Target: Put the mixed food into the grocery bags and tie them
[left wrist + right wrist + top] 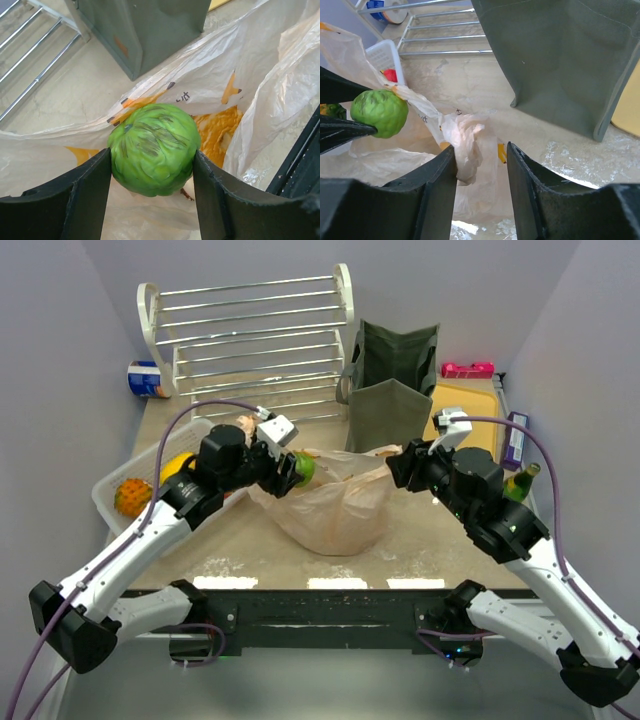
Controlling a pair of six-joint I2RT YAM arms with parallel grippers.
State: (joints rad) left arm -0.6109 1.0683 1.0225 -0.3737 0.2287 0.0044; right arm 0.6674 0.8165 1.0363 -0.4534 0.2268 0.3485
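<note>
step: fruit into bag | left gripper (152, 170): clamped on green fruit (152, 147) over bag (335, 505) mouth | right gripper (480, 160): open around bag rim | advice: grip rim, lower fruit inside the opening before releasing

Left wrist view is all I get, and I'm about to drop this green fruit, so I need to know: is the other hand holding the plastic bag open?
Observer: No. The right hand is open around a bunched fold of the peach plastic bag, across from your green fruit.
Operator: What food is left out?
Observer: An orange fruit and a yellow fruit lie in the white basket on the left.
Operator: Anything on the right?
Observer: A green bottle shows beside the right arm.
</note>
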